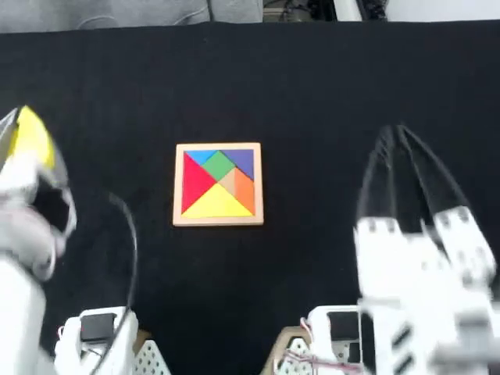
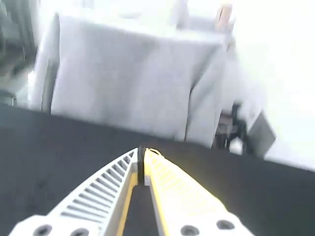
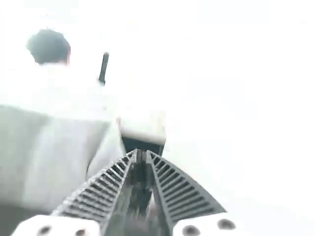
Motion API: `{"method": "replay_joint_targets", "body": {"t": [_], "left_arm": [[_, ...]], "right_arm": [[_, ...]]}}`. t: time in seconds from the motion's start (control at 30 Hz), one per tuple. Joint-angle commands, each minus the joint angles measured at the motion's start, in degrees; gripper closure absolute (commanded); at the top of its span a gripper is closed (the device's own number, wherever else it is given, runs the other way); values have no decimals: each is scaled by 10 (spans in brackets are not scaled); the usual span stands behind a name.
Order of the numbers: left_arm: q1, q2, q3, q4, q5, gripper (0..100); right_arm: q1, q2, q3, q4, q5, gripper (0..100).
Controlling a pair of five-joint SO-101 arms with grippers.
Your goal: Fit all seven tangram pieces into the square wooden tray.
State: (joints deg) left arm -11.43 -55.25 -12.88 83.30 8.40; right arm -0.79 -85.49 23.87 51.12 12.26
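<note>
High view: the square wooden tray [image 1: 178,186] lies near the middle of the black table [image 1: 328,78], well apart from every edge. All seven tangram pieces [image 1: 216,205] appear to sit inside it, flush and with no gap that can be made out: red, yellow, green, blue, purple, orange and a pale tan one. The fitting looks finished, so the step in hand is probably just to hold clear. Doing it well means lifting or parking each arm away from the tray without sweeping across it, since one brush against the rim could unseat a piece. The left hand [image 1: 22,117] is by the table's left edge and the right hand [image 1: 398,131] is toward the right edge, both well apart from the tray.

Left wrist view: the left hand [image 2: 142,152] is clenched, its white and yellow fingertips meeting with nothing between them.

Right wrist view: the right hand [image 3: 141,156] is likewise closed tip to tip, gripping nothing.
</note>
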Motion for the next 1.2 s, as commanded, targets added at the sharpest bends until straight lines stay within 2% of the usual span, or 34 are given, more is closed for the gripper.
{"method": "replay_joint_targets", "body": {"t": [0.0,0.1,0.33,0.47,0.53,0.63,0.7,0.8,1.0,1.17], "left_arm": [[-2,-51,-21,-10,-4,970],[-2,-88,-21,-21,-4,970],[-7,-223,-21,35,-4,970],[-8,-314,23,33,-4,970],[-8,-366,49,32,-4,970],[-15,-444,82,28,-4,970],[-44,-494,106,3,-4,970],[-113,-493,86,-16,-4,970],[-197,-492,58,31,0,970],[-218,-492,150,14,1,970]], "right_arm": [[-4,-57,11,-38,18,984],[-4,-93,19,-47,18,984],[-3,-168,8,-45,18,984],[-3,-225,10,-45,13,985],[-3,-232,-5,-27,13,986],[-3,-227,-48,61,13,986],[-3,-227,-72,109,12,985],[-3,-228,-88,138,12,985],[-3,-229,-92,163,12,986],[-3,-229,-92,191,12,985]]}}
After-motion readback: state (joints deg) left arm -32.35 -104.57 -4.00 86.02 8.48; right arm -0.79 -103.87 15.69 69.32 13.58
